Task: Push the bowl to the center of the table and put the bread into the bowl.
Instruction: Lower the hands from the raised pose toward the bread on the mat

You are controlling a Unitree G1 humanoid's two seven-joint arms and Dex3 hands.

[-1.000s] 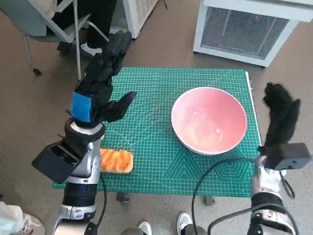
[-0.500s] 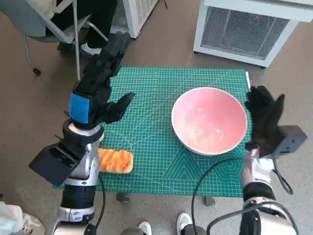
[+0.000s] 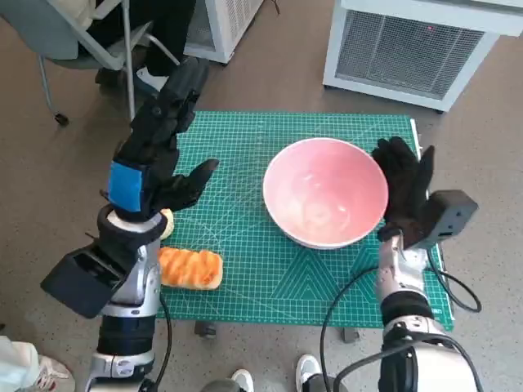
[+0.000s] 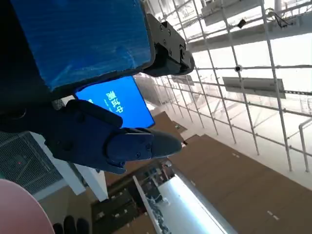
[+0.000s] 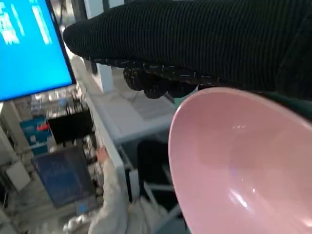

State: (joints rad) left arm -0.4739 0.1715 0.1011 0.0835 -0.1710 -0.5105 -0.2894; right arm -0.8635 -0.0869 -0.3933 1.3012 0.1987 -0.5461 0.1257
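1. The right hand (image 3: 406, 192), fingers spread, lies flat against the pink bowl (image 3: 324, 192) right of frame centre.
2. It should push level and low.
3. The left hand (image 3: 155, 151) hovers spread above the bread (image 3: 189, 267), lower left.

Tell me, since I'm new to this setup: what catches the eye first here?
The big pink bowl on the green mat, with the gloved right hand against its right side. The blue-taped left hand hangs open over the mat's left part, above the bread at the near-left edge.
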